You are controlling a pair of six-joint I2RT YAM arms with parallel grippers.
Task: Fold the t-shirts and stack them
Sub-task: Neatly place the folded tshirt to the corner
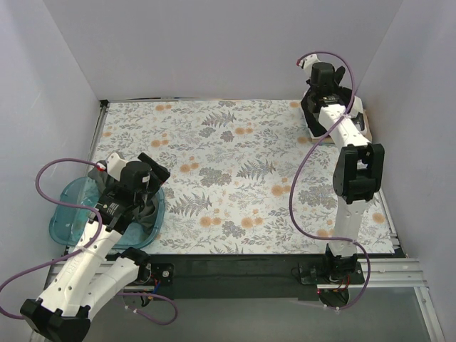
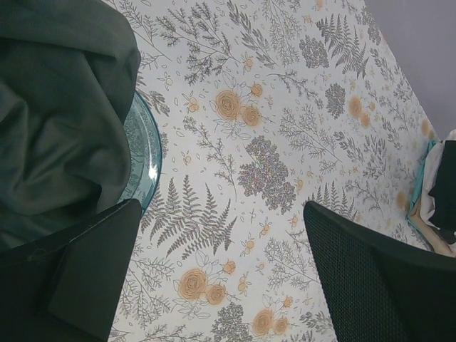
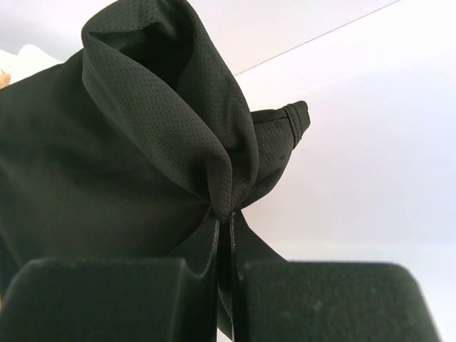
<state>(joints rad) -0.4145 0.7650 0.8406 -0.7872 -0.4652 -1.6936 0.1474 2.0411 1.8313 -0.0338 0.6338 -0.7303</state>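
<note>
My right gripper (image 1: 317, 101) is at the far right corner, shut on a fold of the plain black t-shirt (image 3: 142, 142). In the right wrist view the cloth bunches just above the closed fingertips of this gripper (image 3: 224, 221). Tan cloth (image 1: 366, 127) shows beside the black shirt (image 1: 311, 114). The dark grey-green t-shirt (image 2: 57, 114) lies crumpled in the tub, and it also shows in the top view (image 1: 146, 211). My left gripper (image 1: 149, 191) hangs over the tub's right edge, open and empty, with bare table between the jaws of this gripper (image 2: 221, 271).
The translucent blue tub (image 1: 68, 214) stands at the near left, and its rim (image 2: 146, 153) shows in the left wrist view. A floral cloth (image 1: 235, 171) covers the table. White walls close in the back and sides. A small pile of cloth (image 2: 436, 192) lies far right.
</note>
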